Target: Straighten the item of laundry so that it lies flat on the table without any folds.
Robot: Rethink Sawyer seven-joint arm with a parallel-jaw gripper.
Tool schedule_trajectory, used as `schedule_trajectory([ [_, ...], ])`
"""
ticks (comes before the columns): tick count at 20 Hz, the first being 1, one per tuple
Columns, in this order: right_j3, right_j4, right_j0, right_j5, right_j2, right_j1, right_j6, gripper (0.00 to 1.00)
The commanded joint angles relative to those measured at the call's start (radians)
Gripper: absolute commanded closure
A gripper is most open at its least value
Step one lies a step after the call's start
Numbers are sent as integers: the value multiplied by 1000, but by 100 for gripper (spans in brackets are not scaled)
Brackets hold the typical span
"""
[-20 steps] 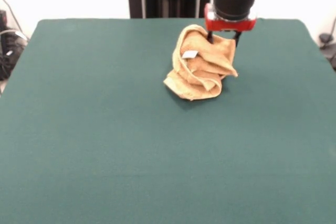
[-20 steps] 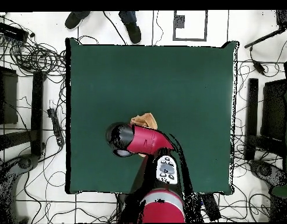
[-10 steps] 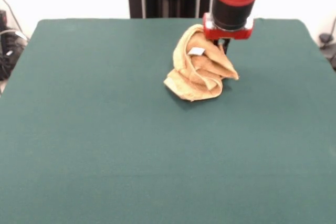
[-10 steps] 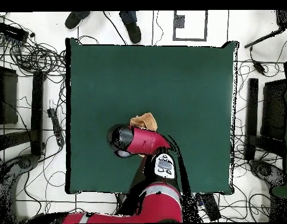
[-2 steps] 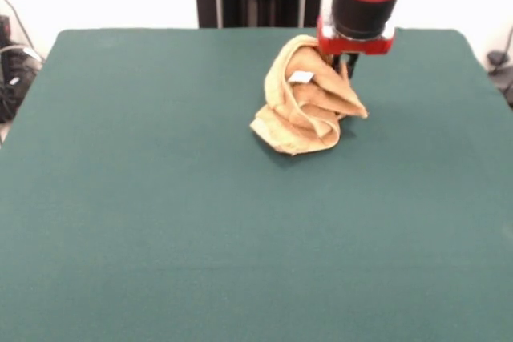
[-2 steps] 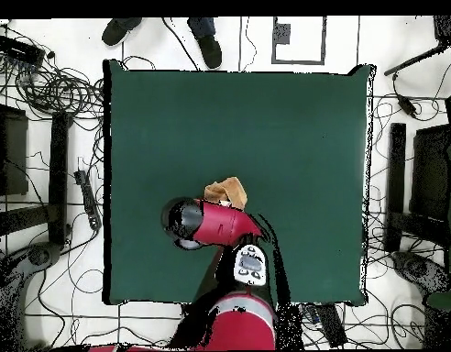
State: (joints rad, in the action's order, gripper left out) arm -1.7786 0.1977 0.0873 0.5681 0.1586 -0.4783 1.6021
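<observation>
The item of laundry (image 5: 304,110), an orange-tan towel, sits crumpled in a heap on the far right-centre of the green table (image 5: 160,214). A small white tag (image 5: 300,78) shows near the top of the heap. My gripper (image 5: 345,66) comes down at the heap's upper right edge, its dark fingers together on a raised fold of the towel. In the overhead view only part of the item of laundry (image 6: 227,191) shows on the table (image 6: 293,137), beside the red arm, which hides the gripper.
A person's shoes (image 6: 209,50) stand on the floor just beyond one table edge in the overhead view. Cables and stands surround the table on the floor.
The fingers were apart over the towel's edge a second ago and have since shut on it. The wrist has barely moved.
</observation>
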Motion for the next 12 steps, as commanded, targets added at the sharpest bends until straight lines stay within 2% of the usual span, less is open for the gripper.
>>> schedule_trajectory([
  [1, -229, 144, 113, -59, 38, -161, 469, 100],
  [4, -281, 182, 159, -28, 62, -207, 512, 100],
  [7, -316, 186, 183, 14, 82, -260, 509, 100],
  [12, -401, 178, 187, -12, 75, -329, 482, 100],
])
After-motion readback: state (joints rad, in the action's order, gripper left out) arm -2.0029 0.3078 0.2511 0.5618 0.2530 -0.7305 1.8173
